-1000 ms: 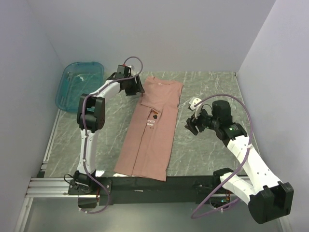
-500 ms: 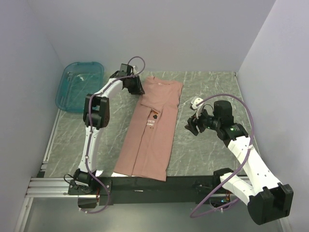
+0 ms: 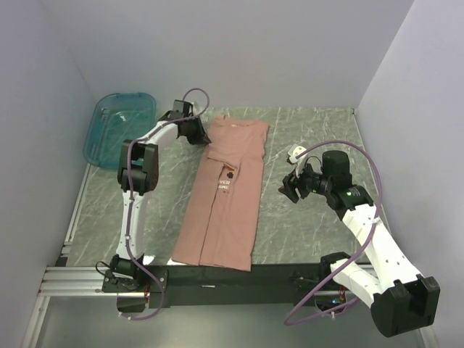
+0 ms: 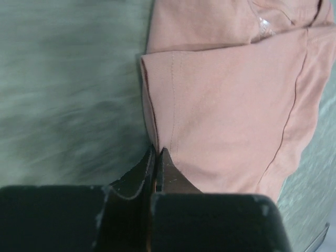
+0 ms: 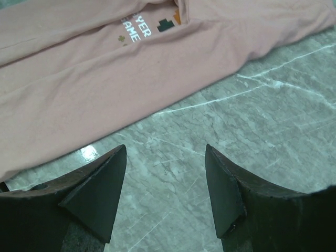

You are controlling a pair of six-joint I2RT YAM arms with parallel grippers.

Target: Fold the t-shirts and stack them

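The dusty-pink t-shirt [image 3: 225, 210] lies lengthwise down the middle of the table, folded into a long strip, chest print facing up. My left gripper [image 3: 205, 138] is at the shirt's far left corner, shut on the folded sleeve edge. In the left wrist view the t-shirt [image 4: 226, 105] fills the right side and its seamed edge runs straight into the closed left gripper [image 4: 156, 153]. My right gripper [image 3: 288, 190] hovers open to the right of the shirt. In the right wrist view the right gripper [image 5: 165, 184] is over bare table, with the t-shirt [image 5: 105, 58] beyond its fingertips.
A translucent teal bin [image 3: 119, 127] sits at the far left corner of the table. A small white object [image 3: 293, 153] shows near the right arm's cable. The walls close the table in at the left, back and right.
My left gripper has closed on the shirt's far left edge, and the shirt's far end has shifted slightly to the left. The right arm has barely moved.
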